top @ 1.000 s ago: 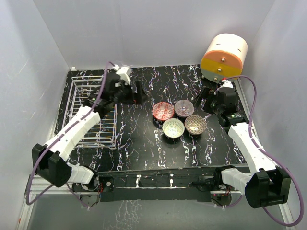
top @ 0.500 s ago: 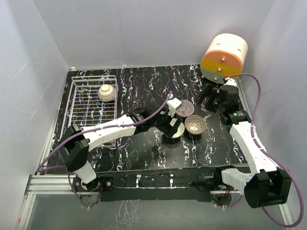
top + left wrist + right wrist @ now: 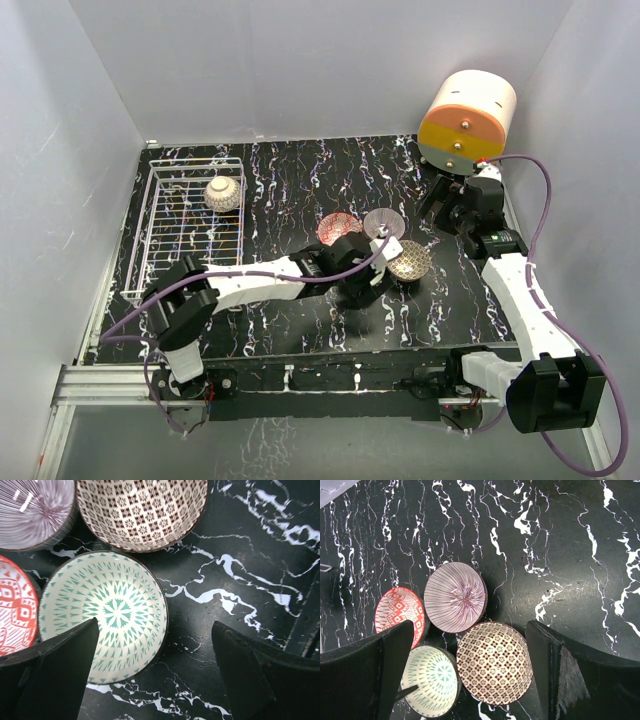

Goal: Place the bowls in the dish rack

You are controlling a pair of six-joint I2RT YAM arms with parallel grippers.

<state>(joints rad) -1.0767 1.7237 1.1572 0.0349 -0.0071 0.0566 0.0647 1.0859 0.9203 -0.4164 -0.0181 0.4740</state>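
The white wire dish rack stands at the left with one bowl upside down in its far end. The red, purple-grey and brown-gold bowls sit clustered mid-table. My left gripper hangs over the pale green bowl and hides it in the top view. In the left wrist view the gripper is open, its left finger above the green bowl and its right finger over bare table. My right gripper is open and empty, high above the brown-gold bowl.
The large cream-orange-yellow cylinder stands at the back right, just behind my right gripper. White walls close in the black marbled table on three sides. The left arm stretches across the table from the rack's near corner to the bowls.
My left arm has left a bowl in the rack and swung right to the bowl cluster, now lower over the green bowl. The right gripper has shifted slightly to the right.
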